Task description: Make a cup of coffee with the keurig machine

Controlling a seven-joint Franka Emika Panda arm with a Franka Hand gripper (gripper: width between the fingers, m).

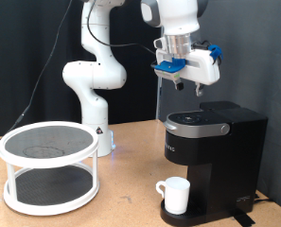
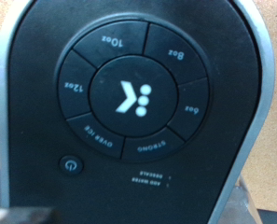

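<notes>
Gripper above matte-black keurig machine, partly open; white cup on drip tray.

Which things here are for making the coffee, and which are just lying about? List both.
For the job:
- keurig machine, lid shut, button panel filling the wrist view
- cup standing on the machine's drip tray
- gripper hanging above the machine's lid, nothing between its fingers

Just lying about:
- two-tier white rack at the exterior view's left
- wooden table that everything stands on

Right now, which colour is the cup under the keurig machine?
Plain white; the cup shows best in the exterior view, standing at the black keurig machine.
</notes>
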